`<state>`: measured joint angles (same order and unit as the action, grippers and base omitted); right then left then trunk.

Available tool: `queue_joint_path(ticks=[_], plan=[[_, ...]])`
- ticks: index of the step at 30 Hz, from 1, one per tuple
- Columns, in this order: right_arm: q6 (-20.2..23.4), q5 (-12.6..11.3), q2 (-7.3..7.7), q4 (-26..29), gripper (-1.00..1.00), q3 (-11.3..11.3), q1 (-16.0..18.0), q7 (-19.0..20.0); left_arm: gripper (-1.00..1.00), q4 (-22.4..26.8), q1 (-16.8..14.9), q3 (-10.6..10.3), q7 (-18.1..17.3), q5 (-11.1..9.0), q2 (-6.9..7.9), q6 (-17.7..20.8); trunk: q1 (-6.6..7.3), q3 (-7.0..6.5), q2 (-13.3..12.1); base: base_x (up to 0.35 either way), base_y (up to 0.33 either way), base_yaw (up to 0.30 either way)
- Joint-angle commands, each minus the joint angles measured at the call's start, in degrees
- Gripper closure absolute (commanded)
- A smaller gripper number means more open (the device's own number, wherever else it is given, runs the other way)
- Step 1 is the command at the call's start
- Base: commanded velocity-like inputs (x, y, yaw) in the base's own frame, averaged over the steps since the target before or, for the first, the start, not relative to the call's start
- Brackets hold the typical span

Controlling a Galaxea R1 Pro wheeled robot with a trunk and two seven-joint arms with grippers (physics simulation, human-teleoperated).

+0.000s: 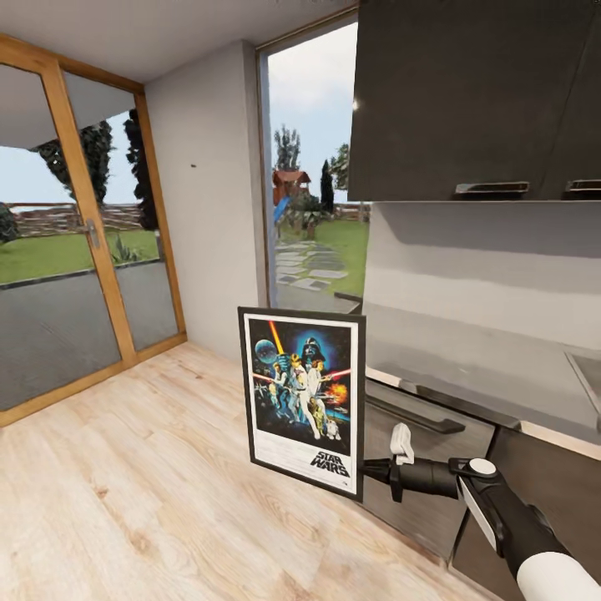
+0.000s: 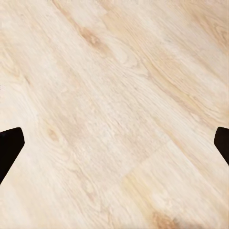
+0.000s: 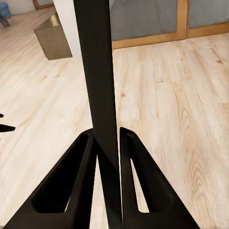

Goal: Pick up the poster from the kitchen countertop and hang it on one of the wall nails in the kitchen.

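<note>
Room: pale wood floor point(image 1: 142, 501), a grey wall point(image 1: 209, 209) ahead, wood-framed glass doors point(image 1: 75, 250) on the left, a tall window point(image 1: 313, 167) looking onto a garden.
Table: pale grey slab point(image 1: 467, 367) running along the right, dark cabinets point(image 1: 467, 92) hung above it, a long drawer handle point(image 1: 413, 415) on the front below.
Poster: the poster point(image 1: 304, 397) is off the table and up in the air, upright, face toward the head camera, its lower right edge at the right gripper, floor showing well beneath it.
Right gripper: right gripper point(image 3: 107, 140) clamped on the poster's black edge, which runs as a dark strip straight between the two fingers point(image 3: 76, 181); from the head view the arm point(image 1: 501, 501) reaches in from the lower right.
Left gripper: two dark fingertips point(image 2: 9, 148) at opposite sides of the wrist view, spread wide, bare floor between them.
Nail: a tiny dark speck point(image 1: 193, 165) high on the grey wall, up and left of the poster, well apart from it.
</note>
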<state>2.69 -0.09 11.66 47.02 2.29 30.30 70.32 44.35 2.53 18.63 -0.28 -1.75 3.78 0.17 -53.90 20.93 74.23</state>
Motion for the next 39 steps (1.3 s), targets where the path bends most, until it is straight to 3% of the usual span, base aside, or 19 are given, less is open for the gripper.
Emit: queue_joint_path(ticks=[1,39], plan=[[0.5,-0.1,0.03,0.0,1.0,0.1,0.0,0.2,-1.0,0.1,0.0,0.0,0.0,-0.2,0.0,0.0,0.22,-0.13,-0.4,0.0,0.0,0.0],[0.4,0.0,0.03,0.0,1.0,0.1,0.0,0.1,-1.0,0.0,0.0,0.0,0.0,-0.2,0.0,-0.2,8.57,-6.95,-15.6,0.0,0.0,0.0]])
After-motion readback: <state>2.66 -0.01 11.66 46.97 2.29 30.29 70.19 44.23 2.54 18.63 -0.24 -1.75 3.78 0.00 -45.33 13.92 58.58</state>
